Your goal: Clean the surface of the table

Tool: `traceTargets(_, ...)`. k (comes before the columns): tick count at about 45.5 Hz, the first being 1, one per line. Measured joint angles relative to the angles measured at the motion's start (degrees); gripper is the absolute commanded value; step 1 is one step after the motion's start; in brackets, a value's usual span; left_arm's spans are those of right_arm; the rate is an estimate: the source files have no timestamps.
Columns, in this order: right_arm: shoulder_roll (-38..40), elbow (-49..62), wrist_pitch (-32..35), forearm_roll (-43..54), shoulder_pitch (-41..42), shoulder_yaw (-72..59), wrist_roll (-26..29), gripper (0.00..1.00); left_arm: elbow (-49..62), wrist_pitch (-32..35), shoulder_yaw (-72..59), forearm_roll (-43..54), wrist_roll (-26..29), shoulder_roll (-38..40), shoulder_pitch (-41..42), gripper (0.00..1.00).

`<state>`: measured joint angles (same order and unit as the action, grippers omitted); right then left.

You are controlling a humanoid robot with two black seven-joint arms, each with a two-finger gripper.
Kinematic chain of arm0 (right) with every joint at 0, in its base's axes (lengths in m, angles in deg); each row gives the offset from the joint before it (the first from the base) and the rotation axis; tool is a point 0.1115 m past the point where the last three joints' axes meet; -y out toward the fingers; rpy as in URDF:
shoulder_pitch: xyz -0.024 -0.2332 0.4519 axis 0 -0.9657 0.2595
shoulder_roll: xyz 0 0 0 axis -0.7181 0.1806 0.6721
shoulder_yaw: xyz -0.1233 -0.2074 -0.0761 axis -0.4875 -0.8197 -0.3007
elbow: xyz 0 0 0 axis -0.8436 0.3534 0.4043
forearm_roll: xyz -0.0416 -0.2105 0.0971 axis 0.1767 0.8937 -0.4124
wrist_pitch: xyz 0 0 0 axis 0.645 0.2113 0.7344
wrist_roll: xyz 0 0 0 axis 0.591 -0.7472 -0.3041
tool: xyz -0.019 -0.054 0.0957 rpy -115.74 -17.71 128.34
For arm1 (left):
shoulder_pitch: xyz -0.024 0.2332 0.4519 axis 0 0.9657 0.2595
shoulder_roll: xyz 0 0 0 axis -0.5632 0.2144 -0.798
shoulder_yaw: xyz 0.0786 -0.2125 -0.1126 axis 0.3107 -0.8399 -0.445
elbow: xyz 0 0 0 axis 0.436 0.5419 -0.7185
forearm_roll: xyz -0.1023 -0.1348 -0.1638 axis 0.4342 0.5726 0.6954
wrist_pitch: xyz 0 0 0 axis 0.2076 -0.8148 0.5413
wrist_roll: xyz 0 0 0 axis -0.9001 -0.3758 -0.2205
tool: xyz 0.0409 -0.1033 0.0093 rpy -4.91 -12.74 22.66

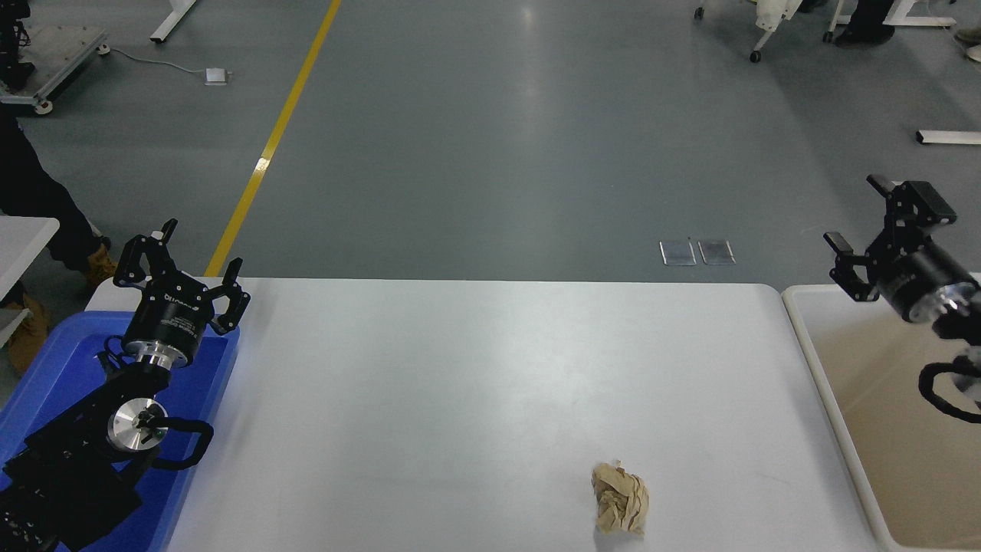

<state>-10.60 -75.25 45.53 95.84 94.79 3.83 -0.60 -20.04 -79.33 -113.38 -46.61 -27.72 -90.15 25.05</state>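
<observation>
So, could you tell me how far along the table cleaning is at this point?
Barely begun, by the look of it. The table surface is bare except for one crumpled brown paper ball near its front edge, which nothing is touching. Nothing is in hand: the right gripper is open and raised over the beige bin, and the left gripper is open and parked over the blue tray. Left to do: remove the paper.
</observation>
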Motion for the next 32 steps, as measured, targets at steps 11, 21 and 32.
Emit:
traceTargets(11, -0.3, 0.2, 0.3, 4.3, 16.9, -24.7, 0.1, 0.99, 0.0, 0.0, 0.0, 0.0, 0.0, 0.0, 0.0, 1.00)
traceTargets(21, -7.8, 0.4, 1.2, 15.8, 29.0, -38.6, 0.1, 0.99, 0.0, 0.0, 0.0, 0.0, 0.0, 0.0, 0.0, 1.00)
traceTargets(32, -16.9, -2.5, 3.1, 29.3, 36.6, -48.1, -0.1, 0.99, 0.0, 0.0, 0.0, 0.0, 0.0, 0.0, 0.0, 1.00)
